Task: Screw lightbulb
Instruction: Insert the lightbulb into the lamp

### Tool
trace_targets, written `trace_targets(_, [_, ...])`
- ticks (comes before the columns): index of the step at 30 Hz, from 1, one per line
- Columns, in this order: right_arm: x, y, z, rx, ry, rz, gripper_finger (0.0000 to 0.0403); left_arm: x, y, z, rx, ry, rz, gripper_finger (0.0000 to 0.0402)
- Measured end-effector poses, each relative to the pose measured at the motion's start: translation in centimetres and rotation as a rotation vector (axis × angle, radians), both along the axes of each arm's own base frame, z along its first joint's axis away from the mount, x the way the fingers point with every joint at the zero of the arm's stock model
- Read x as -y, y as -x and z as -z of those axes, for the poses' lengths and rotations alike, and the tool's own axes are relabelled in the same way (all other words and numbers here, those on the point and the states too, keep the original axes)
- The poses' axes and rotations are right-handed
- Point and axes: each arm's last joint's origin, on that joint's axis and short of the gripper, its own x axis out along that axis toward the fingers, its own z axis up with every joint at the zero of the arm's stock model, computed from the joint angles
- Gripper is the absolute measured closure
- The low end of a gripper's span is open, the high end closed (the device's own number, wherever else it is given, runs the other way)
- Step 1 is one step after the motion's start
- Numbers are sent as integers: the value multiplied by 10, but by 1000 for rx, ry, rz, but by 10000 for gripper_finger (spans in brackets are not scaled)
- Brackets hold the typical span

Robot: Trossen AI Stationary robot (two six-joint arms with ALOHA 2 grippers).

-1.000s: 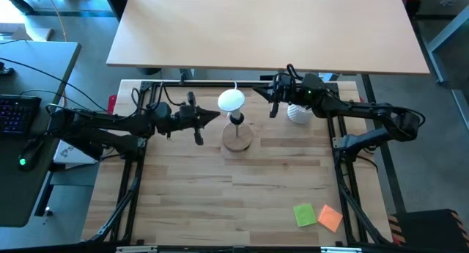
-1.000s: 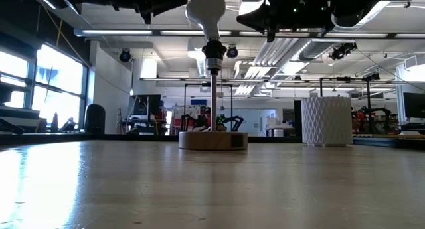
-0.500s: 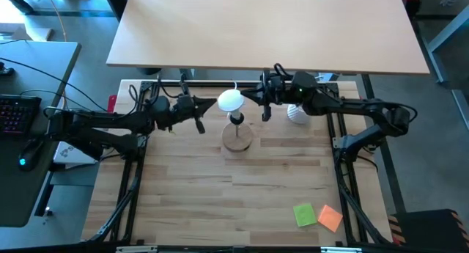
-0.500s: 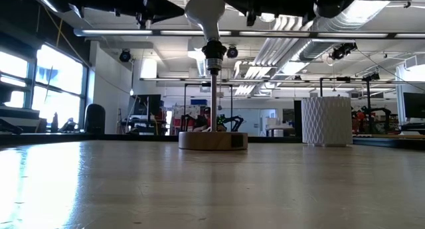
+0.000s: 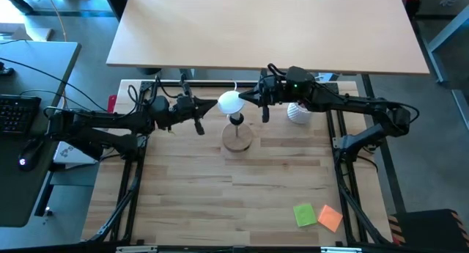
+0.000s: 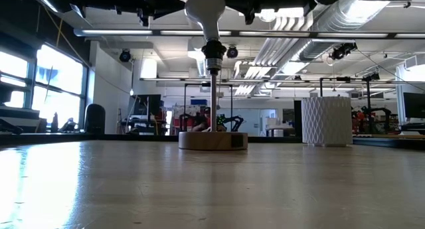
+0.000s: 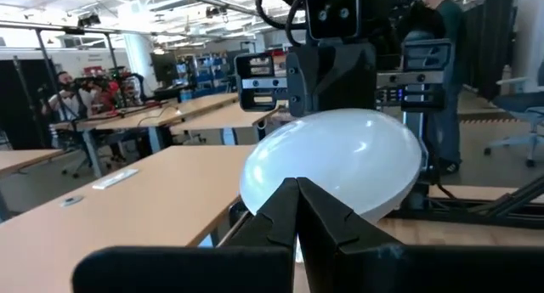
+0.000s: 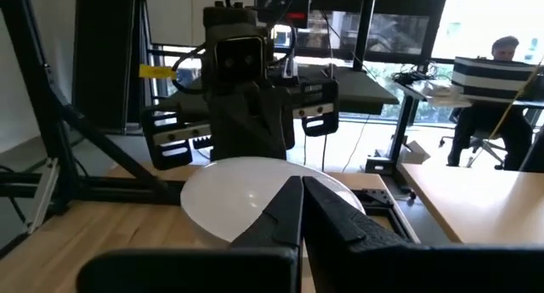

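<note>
Lightbulb: the lightbulb (image 5: 231, 102) stood upright in the black socket (image 6: 212, 54) atop the thin stem of the wooden lamp base (image 5: 237, 138), near the table's back edge.
Change: within the last second both arms had closed in on the globe from opposite sides, the right one travelling farther.
Meaning: the bulb looked already seated, so this read as a final approach to turn or check it, not a pick-up.
Left gripper: the left gripper (image 5: 211, 108) hung level with the globe, fingers pressed together, tips just beside its left flank; contact could not be confirmed.
Right gripper: the right gripper (image 5: 246, 98) mirrored it on the other flank, fingers likewise together, tip at the globe's edge.
Grip: neither pair of fingers enclosed the bulb.
Surroundings: a white ribbed cup (image 5: 297, 113) stood beneath the right arm.
</note>
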Motion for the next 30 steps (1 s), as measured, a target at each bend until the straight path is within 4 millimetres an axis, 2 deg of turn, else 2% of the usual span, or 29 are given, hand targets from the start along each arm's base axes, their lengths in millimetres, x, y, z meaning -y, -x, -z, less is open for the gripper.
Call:
trace_targets(9, [-5, 17, -9, -60, 30, 57, 403, 0, 0, 0, 7, 6, 11, 401])
trace_targets(30, [-16, 21, -7, -118, 45, 21, 402, 1, -5, 3, 16, 18, 46, 401])
